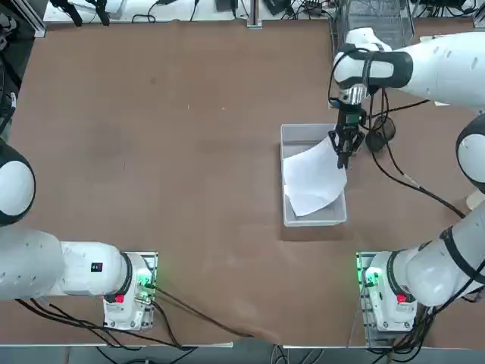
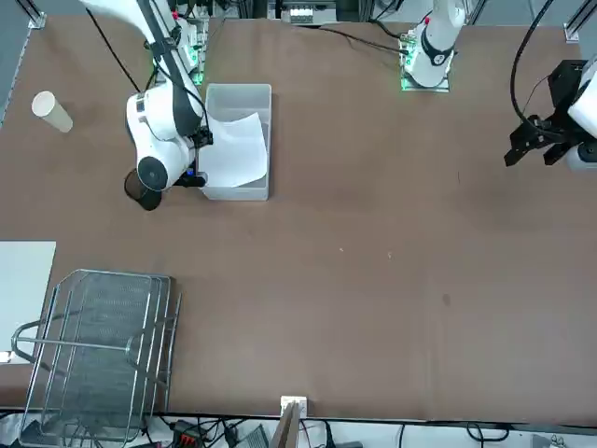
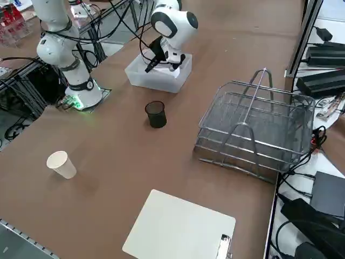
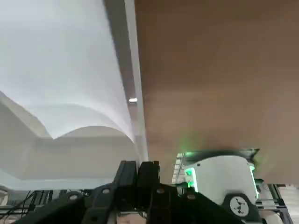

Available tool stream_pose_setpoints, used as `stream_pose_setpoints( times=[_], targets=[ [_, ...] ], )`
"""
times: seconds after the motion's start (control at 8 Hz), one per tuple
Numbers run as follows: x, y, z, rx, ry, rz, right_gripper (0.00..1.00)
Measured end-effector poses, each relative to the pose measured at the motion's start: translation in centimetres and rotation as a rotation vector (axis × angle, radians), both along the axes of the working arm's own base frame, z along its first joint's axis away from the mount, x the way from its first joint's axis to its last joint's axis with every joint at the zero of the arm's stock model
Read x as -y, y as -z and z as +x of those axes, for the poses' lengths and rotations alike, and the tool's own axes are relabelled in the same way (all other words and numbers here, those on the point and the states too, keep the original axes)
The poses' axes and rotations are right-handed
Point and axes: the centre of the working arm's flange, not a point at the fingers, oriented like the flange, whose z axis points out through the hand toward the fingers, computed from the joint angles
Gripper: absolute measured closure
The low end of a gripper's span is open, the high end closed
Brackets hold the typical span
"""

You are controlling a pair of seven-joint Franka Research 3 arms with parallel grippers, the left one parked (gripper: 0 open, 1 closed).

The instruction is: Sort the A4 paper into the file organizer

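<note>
White A4 paper [image 1: 314, 178] blank, bowed upward, skewed across clear bin [image 1: 286, 216], one corner lifted at bin's 1 o'clock side, pinched in right gripper [image 1: 342, 154]. Silvery wire-mesh file organizer [image 3: 259, 132] upright, tiered, with arched handle, well apart from paper, at table's 1 o'clock edge seen from overhead.

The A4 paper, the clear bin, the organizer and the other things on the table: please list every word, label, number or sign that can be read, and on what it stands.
No text can be read in any view.
The A4 paper, held at its edge by the right gripper over the clear bin, is blank.
The file organizer, black cup, paper cup and clipboard show no label.
</note>
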Motion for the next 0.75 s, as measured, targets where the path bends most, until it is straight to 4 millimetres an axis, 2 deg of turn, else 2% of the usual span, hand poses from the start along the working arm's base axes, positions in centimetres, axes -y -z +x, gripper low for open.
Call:
stream_pose_setpoints(
  times=[0.12, 0.38, 0.5, 0.75],
  targets=[
    [0.1, -1.6, 0.9, -0.008, 0.001, 0.004, 0.99],
    [1.4, -6.9, 3.9, 0.013, 0.027, 0.024, 0.99],
    [3.0, -10.5, 6.1, 0.052, 0.059, 0.041, 0.99],
    [8.3, -19.1, 10.5, 0.192, 0.149, 0.076, 0.99]
  ],
)
